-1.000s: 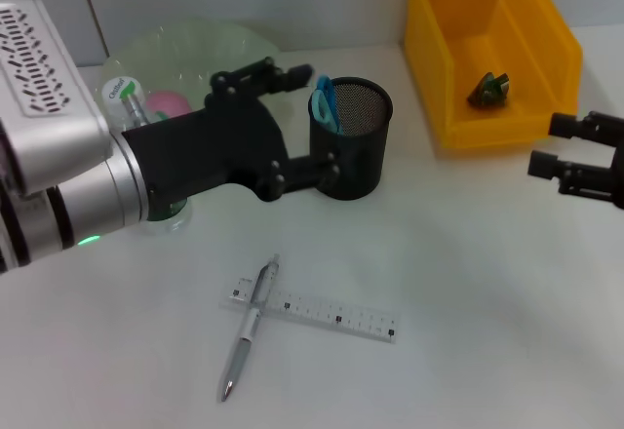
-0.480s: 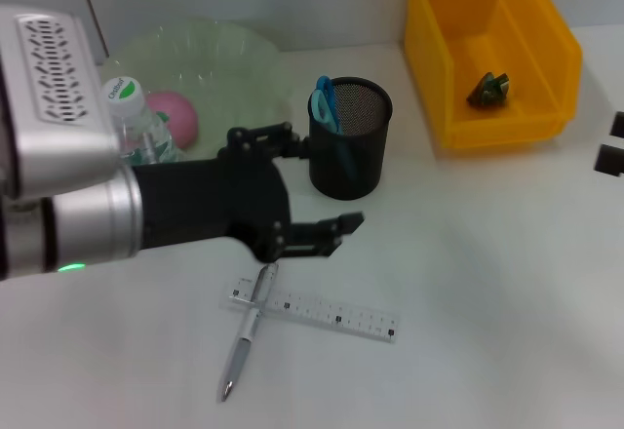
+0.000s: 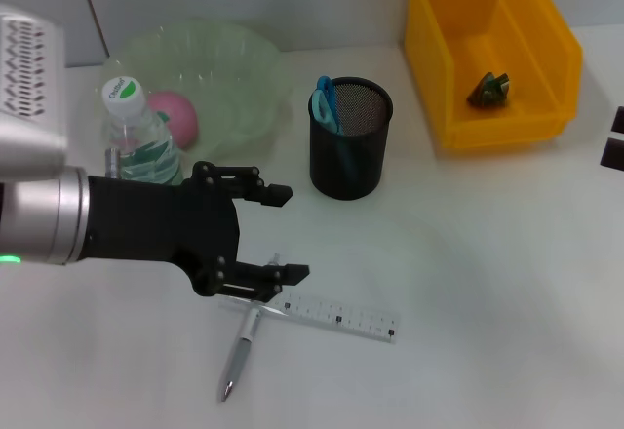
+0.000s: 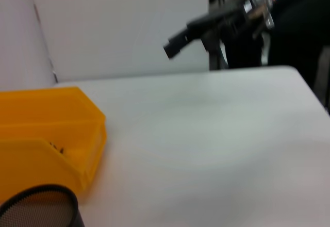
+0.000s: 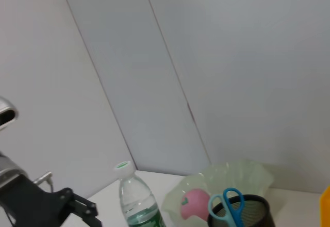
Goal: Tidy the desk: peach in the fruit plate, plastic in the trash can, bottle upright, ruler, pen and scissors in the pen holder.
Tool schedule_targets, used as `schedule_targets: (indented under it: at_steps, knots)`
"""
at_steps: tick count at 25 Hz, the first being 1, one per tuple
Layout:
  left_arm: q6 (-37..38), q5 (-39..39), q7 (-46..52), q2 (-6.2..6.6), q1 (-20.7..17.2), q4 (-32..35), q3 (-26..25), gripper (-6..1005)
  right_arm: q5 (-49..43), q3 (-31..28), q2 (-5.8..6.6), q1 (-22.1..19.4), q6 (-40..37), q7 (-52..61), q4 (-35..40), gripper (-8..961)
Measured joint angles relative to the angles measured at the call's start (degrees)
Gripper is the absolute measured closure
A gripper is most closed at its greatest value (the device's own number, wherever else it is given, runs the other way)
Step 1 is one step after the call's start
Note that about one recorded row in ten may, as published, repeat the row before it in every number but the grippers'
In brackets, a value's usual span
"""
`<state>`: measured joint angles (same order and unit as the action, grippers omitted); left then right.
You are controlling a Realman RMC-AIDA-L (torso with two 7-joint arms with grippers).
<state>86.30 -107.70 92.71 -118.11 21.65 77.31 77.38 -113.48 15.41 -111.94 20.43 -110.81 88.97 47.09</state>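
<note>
My left gripper [image 3: 289,235] is open high above the top end of the silver pen [image 3: 246,339], which lies across the clear ruler [image 3: 336,315]. Blue scissors [image 3: 324,103] stand in the black mesh pen holder [image 3: 353,146]. The pink peach [image 3: 176,114] lies in the green fruit plate [image 3: 224,63], and the bottle [image 3: 135,138] stands upright beside it. Crumpled plastic [image 3: 487,89] lies in the yellow trash can [image 3: 526,29]. My right gripper [image 3: 615,137] shows only as two separated fingertips at the right edge. The right wrist view shows the bottle [image 5: 137,202], peach [image 5: 190,206] and scissors [image 5: 231,202].
The trash can [image 4: 49,136] and the pen holder rim [image 4: 37,202] appear in the left wrist view, with my right arm [image 4: 221,18] far off past the table's edge. White tabletop lies open to the right of the ruler.
My left gripper has pulled back from the pen holder toward me, down to high above the pen and ruler. The right gripper has drawn off to the right edge of the head view.
</note>
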Motion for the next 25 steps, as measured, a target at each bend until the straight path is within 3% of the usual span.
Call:
schedule_targets:
  at_steps: [5,12,15,25]
  knots:
    - [1.91,-7.08,-0.59,-0.05,5.87,-1.12,-0.16,202,0.09,0.31,-0.45,0.54,-0.03,0.52,0.17,231]
    - [2.60,-17.37,-1.04,-0.25,16.36,-7.94,1.69,202,-0.01,0.32,-0.56,0.85,0.33,0.96,0.13,233]
    - [2.38,-19.46,-1.60,-0.16,18.15,-9.37,2.62,208,0.05,0.32,-0.56,1.20,0.47,1.13,0.08,233]
    - [-0.03,-21.52,-2.28,2.24,24.44,-14.90,9.56,229,0.09,0.31,-0.84,2.17,0.76,1.77,-0.33,235]
